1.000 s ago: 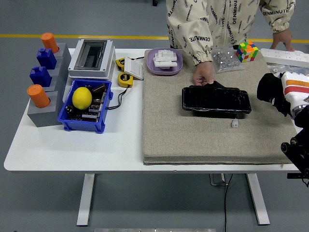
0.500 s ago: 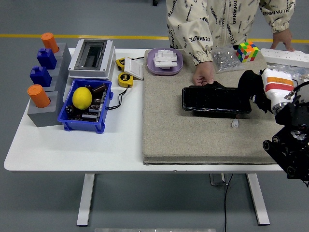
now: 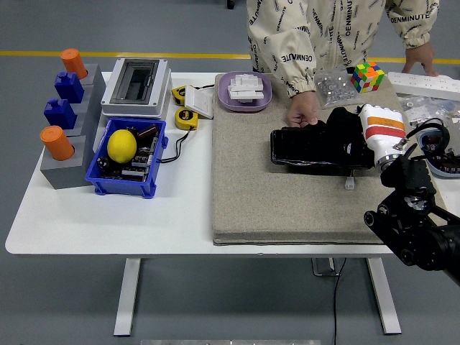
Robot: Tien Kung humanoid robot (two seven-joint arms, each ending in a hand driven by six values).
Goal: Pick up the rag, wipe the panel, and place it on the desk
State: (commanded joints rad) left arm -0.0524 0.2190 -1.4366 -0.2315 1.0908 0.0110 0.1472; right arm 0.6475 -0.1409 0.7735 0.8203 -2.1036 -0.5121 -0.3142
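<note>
right hand fingers closed on black cloth rag over glossy black panel; may push panel off, despite person's hand holding.

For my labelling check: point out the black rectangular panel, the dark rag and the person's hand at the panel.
black rectangular panel (image 3: 305,148), head view, glossy top left of centre
dark rag (image 3: 343,129), head view, bunched cloth over the panel's right part
person's hand (image 3: 303,111), head view, back of the hand

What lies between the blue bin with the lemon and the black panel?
In the head view, between the blue bin and black panel: bare white table, then bare mat.
</note>
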